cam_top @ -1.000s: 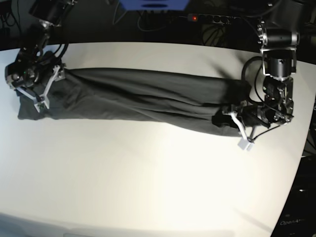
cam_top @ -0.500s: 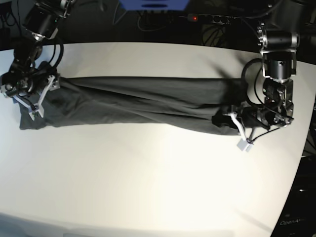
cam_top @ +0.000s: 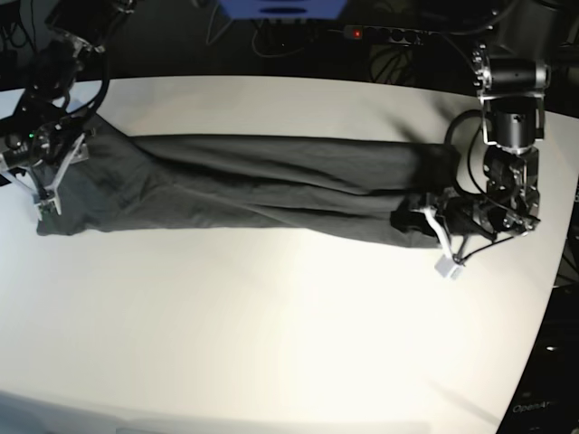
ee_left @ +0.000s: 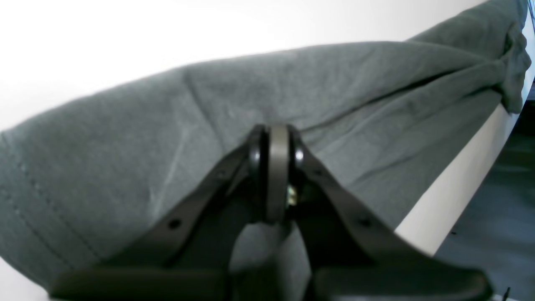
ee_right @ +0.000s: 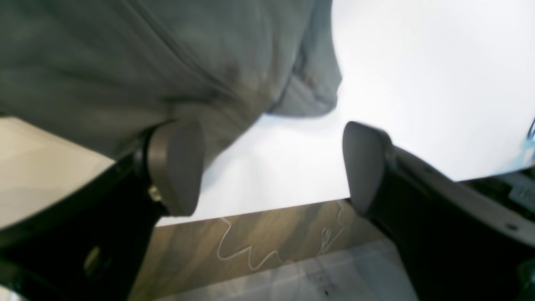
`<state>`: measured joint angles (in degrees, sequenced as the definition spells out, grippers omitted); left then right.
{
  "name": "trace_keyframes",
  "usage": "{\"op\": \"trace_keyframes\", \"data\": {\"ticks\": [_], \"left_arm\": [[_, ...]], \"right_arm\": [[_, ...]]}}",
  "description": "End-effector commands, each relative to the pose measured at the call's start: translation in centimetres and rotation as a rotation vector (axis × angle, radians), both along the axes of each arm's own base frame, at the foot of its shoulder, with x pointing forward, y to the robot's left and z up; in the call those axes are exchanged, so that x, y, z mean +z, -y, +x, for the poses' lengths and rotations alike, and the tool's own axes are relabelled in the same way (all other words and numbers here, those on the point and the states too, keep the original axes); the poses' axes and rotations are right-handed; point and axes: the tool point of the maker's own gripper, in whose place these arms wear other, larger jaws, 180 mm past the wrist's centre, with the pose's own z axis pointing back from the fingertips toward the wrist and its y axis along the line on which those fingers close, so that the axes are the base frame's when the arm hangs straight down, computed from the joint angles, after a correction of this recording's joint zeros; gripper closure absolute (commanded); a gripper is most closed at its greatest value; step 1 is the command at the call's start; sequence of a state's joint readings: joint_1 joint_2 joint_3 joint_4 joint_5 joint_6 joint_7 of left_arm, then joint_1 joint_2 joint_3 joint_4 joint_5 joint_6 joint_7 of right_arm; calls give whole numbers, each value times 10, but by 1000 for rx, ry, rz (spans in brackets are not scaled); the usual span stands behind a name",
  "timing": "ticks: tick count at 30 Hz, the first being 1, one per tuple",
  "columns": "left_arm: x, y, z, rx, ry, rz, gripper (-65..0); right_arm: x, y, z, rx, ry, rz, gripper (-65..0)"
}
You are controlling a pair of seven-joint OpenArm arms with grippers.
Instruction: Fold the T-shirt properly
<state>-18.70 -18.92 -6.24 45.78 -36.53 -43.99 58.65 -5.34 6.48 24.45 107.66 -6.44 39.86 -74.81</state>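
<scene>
You have the T-shirt [cam_top: 253, 185] lying lengthwise across the table [cam_top: 271, 334], one arm [cam_top: 511, 136] at each end.

My two arms are black, with loose black cables looped beside the joints. The left arm [cam_top: 509, 99] carries a silver cylindrical collar. Each gripper has black angled fingers with small screw holes and grey rounded pads [ee_right: 175, 165]; white brackets frame the right gripper [cam_top: 41, 176].
</scene>
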Motion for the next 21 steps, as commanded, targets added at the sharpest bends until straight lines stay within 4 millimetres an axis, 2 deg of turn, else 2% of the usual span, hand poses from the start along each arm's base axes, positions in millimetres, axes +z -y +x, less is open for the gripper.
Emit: {"op": "trace_keyframes", "data": {"ticks": [1,12,18,21], "left_arm": [[-43,-40,-60,-81,-255,254,-37],[-45,-41,-63,-82,-260,255,-37],[-45,-41,-63,-82,-260,255,-37],[-45,-40,-63,-82,-261,254,-37]], "right_arm": [[9,7,3,-5,10,-26,-479],[8,5,4,-11,6,-19,-483],[-1,-14,6,23,35,79,-483],[-1,-17,8,46,44,104,-482]]}}
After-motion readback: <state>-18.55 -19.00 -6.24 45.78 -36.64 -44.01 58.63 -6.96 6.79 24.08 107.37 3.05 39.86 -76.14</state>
